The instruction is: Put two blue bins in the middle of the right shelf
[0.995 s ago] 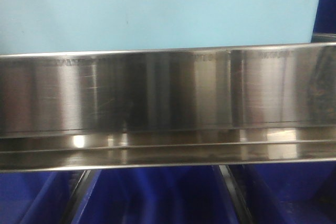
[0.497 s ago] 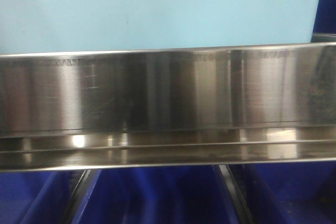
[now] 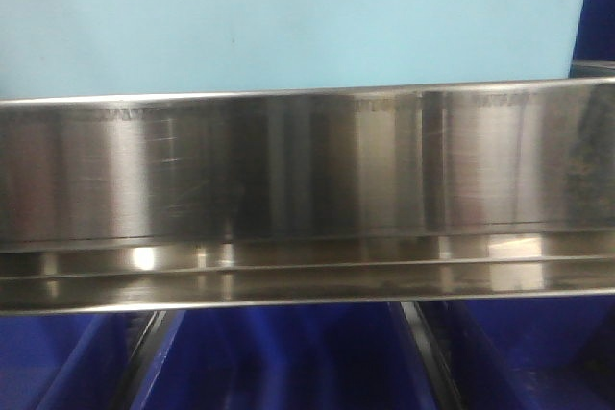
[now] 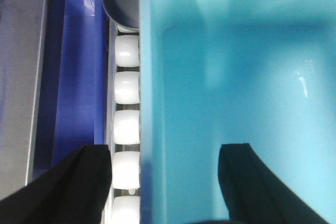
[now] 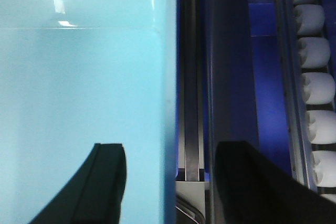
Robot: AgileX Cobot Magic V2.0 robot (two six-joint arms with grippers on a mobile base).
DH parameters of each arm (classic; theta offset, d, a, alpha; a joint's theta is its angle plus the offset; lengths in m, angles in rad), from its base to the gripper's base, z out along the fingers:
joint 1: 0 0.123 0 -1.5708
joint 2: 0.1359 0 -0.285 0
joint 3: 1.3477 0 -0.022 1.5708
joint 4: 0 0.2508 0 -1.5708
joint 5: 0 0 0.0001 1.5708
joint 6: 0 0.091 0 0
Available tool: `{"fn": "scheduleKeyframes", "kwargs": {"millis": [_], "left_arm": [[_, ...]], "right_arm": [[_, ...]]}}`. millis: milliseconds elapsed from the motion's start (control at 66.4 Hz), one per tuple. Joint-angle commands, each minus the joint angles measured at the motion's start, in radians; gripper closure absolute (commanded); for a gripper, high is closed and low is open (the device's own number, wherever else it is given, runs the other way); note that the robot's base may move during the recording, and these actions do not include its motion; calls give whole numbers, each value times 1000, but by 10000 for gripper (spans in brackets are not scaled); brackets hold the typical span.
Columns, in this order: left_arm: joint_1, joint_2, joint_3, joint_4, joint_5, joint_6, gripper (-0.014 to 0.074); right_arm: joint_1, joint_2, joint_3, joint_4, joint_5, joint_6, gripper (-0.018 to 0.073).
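Front: steel rail (image 3: 307, 170) below cyan bin (image 3: 288, 16). Wrists: left gripper (image 4: 165, 150), right gripper (image 5: 170, 148) jaws spread astride its wall.

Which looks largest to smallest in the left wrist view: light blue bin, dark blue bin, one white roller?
1. light blue bin, filling over half the picture
2. dark blue bin, a narrow strip
3. white roller, smallest
The light blue bin lies nearest the camera, so the bins' real sizes are unsure.
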Motion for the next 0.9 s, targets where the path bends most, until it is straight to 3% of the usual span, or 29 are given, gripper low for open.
{"fn": "scheduleKeyframes", "kwargs": {"millis": [0,452,573,738,769,889], "left_arm": [[-1,-13,0,-3,-3,16,246],[-1,-11,11,-19,-3,21,262],[-1,-11,34,-32,-3,21,391],[-1,-11,40,-32,-3,21,666],[-1,-11,38,-32,-3,21,708],[-1,-11,36,-32,-3,21,708]], "right_arm": [[-6,-3,2,-8,-8,-19,283],[-6,-3,2,-8,-8,-19,299],[-6,-3,2,-8,-8,-19,421],[-6,-3,2,-8,-8,-19,713],[-6,-3,2,-8,-8,-19,725],[-4,-3,2,-8,-8,-19,724]]}}
